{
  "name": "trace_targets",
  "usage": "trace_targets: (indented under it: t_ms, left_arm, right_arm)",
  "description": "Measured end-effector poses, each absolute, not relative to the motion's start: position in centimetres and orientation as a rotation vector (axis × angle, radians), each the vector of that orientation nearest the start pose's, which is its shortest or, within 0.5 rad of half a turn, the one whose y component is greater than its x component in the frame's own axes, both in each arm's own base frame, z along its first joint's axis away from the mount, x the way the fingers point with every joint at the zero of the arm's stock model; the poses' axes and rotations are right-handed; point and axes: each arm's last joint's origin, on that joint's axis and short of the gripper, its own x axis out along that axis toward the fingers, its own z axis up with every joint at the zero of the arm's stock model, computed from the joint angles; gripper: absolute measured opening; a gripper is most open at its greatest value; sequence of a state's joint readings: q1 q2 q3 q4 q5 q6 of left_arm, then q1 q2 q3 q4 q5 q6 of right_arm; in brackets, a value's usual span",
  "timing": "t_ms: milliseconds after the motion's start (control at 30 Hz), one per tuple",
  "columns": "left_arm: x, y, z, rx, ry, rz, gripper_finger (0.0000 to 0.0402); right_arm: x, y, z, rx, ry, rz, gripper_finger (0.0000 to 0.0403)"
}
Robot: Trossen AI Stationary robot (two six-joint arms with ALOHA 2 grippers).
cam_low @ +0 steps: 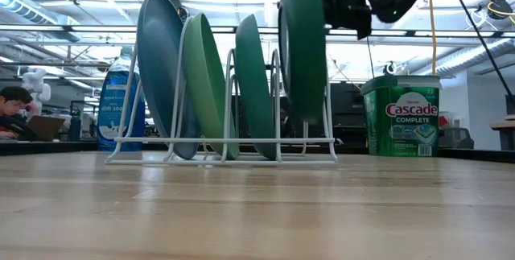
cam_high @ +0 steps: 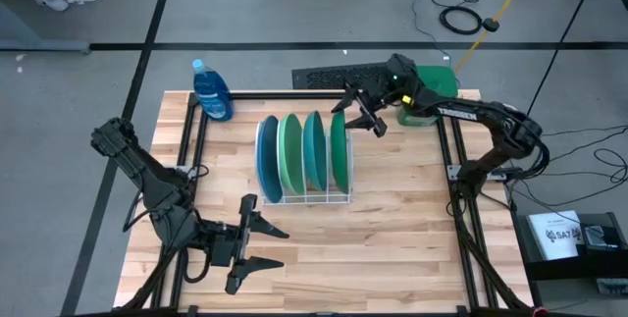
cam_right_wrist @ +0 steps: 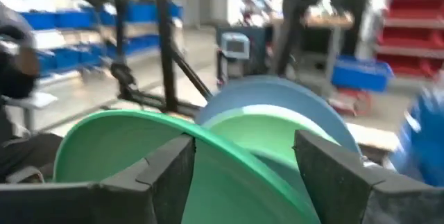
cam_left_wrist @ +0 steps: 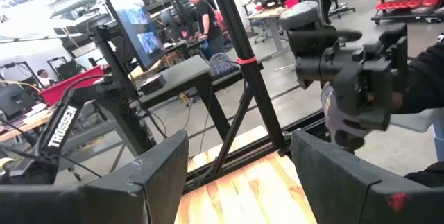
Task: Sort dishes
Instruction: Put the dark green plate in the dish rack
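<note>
Rack [cam_high: 304, 197] mid-table; four plates held upright in it: blue [cam_high: 267, 156], light green [cam_high: 290, 152], teal [cam_high: 314, 148], dark green [cam_high: 339, 150].
Plates judged stiff, light, slick plastic; top rim best pinched.
Dark green plate seen raised in slot.
Right gripper [cam_high: 365, 119] spread at its rim.
Left gripper [cam_high: 247, 245] spread, idle, near front edge.

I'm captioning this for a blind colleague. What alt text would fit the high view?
Seen from above, four plates stand on edge in a white wire rack mid-table: blue plate, light green plate, teal plate, dark green plate. The right gripper reaches the dark green plate's top edge; the left gripper waits open near the front.
</note>
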State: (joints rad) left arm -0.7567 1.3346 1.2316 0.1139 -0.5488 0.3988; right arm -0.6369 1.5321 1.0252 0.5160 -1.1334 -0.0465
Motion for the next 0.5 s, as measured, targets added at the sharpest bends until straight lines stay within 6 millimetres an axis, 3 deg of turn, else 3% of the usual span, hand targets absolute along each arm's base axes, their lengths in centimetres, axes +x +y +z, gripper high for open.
trace_targets:
  t_ms: [200,500]
  left_arm:
    - [22.9,-19.5,39.6,0.391,-0.05,-0.203,0.0253]
    - [22.9,-19.5,39.6,0.388,-0.054,-0.203,0.0253]
  right_arm:
    - [27.3,-17.4,28.5,-0.044,0.2,0.297,0.0237]
    - [27.2,-16.1,27.0,-0.055,0.392,0.223,0.0264]
